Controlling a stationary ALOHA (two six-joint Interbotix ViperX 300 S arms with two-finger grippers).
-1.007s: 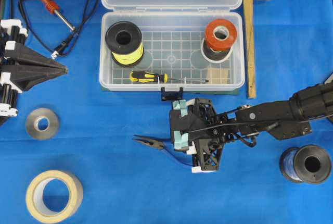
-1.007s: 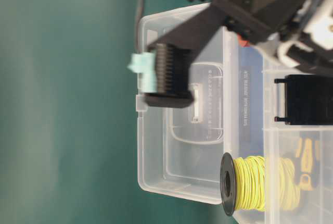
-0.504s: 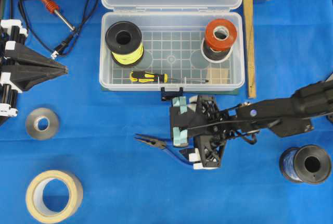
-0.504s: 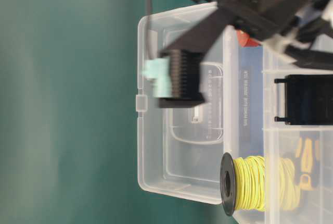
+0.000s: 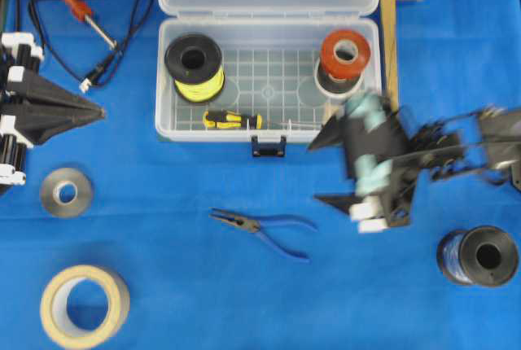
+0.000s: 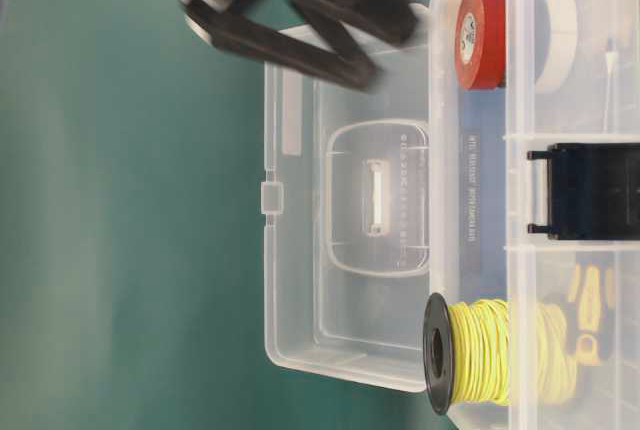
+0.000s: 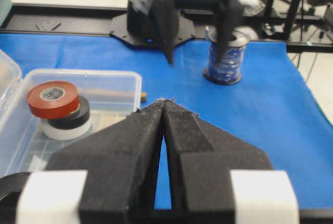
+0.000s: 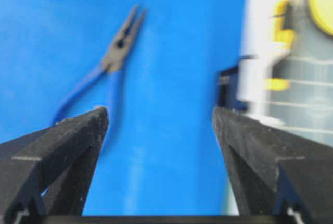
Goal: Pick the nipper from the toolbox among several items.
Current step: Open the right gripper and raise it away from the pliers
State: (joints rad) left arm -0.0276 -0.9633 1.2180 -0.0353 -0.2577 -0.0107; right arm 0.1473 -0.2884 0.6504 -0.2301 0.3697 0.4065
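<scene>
Two views only catching the nipper: overhead, lower centre on blue desk, outside toolbox; right wrist, upper left, dark pointed tips slightly apart, blue handles. Right hand spread, empty, blurred. Left hand pressed together.

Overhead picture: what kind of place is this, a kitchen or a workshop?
Most likely a workshop bench for robots. A clear toolbox holds a screwdriver, a soldering iron lies nearby, and blue-handled pliers lie on the cloth.
</scene>
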